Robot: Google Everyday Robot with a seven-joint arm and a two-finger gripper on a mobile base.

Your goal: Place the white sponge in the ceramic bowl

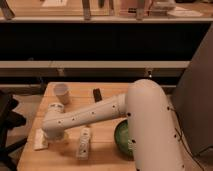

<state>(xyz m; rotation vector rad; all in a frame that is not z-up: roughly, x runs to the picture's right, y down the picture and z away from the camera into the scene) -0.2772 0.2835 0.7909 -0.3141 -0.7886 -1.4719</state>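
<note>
The white sponge point(41, 140) lies flat near the wooden table's front left corner. My gripper point(51, 133) is at the end of the long white arm, low over the table, right beside and just above the sponge; its tips are hidden by the arm's wrist. The ceramic bowl point(122, 138), dark green and glossy, stands at the front right of the table, partly hidden behind the arm's thick upper part.
A white cup point(61, 93) stands at the back left of the table point(102, 150). A white labelled bottle point(84, 142) lies between sponge and bowl. A small dark object point(97, 94) lies at the back middle. A pale item point(55, 107) sits behind the wrist. A black chair point(7, 125) is at left.
</note>
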